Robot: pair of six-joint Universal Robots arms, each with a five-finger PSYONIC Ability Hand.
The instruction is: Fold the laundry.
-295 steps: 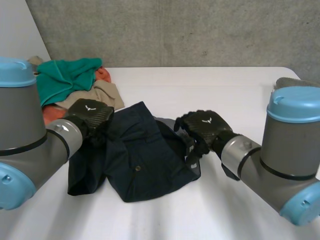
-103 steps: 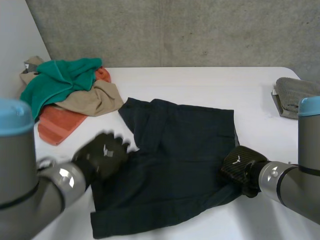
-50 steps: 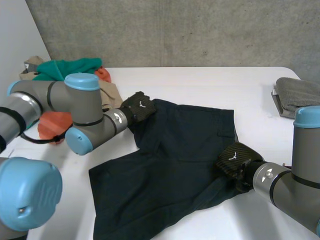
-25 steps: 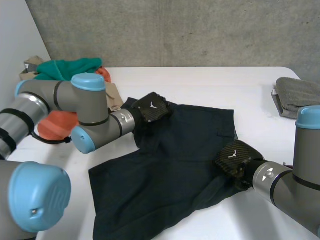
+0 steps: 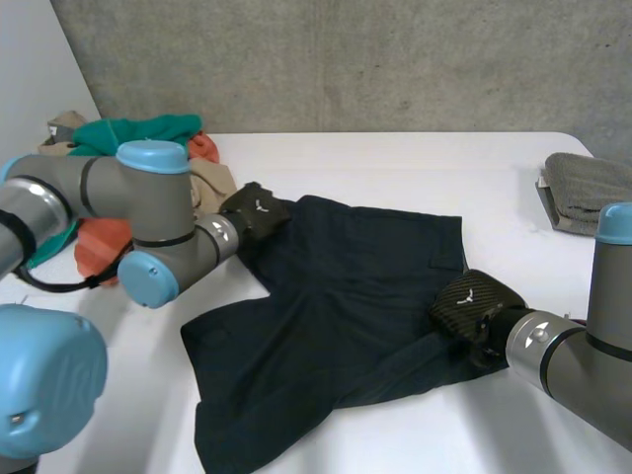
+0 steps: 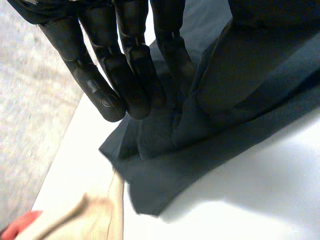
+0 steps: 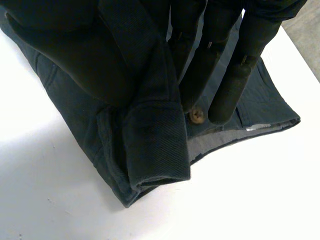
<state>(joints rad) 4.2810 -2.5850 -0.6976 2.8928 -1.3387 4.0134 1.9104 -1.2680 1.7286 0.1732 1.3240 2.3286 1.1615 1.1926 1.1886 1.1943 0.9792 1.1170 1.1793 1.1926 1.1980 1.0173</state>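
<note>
Dark navy shorts lie spread across the middle of the white table. My left hand is at their far left corner. In the left wrist view its fingers pinch a bunched fold of the shorts against the thumb. My right hand sits on the near right edge of the shorts. In the right wrist view its fingers and thumb clamp the waistband of the shorts, which is folded over beside a brass button.
A laundry pile lies at the far left: a green cloth, a beige cloth and an orange cloth. A folded grey cloth rests at the right edge. A concrete wall stands behind the table.
My left hand has drawn back to the left, and the shorts' far left corner has gone with it. The right hand has shifted slightly right, keeping its hold on the waistband.
</note>
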